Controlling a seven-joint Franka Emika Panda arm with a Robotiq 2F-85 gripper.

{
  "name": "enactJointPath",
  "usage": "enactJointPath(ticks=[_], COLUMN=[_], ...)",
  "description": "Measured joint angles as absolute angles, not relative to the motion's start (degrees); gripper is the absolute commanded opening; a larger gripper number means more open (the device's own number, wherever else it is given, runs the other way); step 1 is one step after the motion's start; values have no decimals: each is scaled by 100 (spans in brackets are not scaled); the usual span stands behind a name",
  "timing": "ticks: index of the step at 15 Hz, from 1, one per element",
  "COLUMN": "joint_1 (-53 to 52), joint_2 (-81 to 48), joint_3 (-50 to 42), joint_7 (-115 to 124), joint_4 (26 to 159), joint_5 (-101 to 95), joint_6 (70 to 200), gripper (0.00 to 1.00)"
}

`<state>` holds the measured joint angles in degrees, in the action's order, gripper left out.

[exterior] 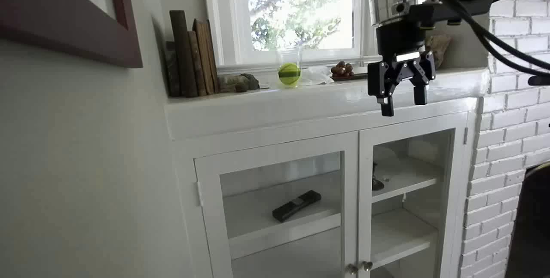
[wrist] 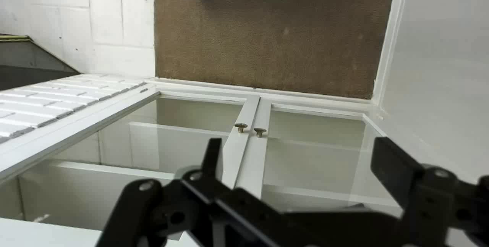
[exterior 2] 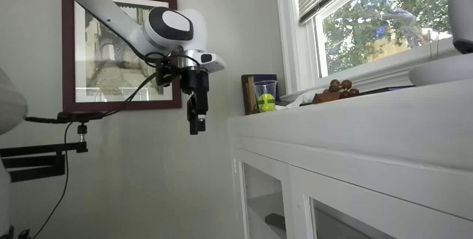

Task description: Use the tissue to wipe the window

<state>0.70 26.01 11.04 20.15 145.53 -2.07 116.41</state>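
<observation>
We find the gripper pointing down with its jaws spread wide; in the wrist view the fingers stand well apart, and between them we see the white cabinet with its two knobs. In an exterior view the arm crosses in front of a framed picture, and the gripper hangs apart from the ledge that tops the cabinet. Behind a glass pane we make out a dark, remote-like object on a shelf. White brick wall borders the cabinet.

Along the ledge we pick out a rough brown piece, partly hidden by the gripper, a cluster of brown balls, a clear cup holding a yellow-green ball, some grey-brown lumps and upright books.

The crumpled white tissue lies on the ledge between the cup and the brown balls, both close beside it, and well apart from the jaws. In both exterior views we see the window rising behind the ledge, bright with daylight.
</observation>
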Motion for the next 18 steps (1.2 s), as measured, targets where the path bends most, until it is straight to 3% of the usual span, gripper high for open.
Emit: enactJointPath(ticks=[9, 18], joint_1=[124, 906], joint_2=[2573, 2304], joint_3=[952, 577], joint_7=[2260, 3459], joint_4=[14395, 12546], joint_5=[-203, -462], joint_6=[11588, 10279], gripper=[100, 100])
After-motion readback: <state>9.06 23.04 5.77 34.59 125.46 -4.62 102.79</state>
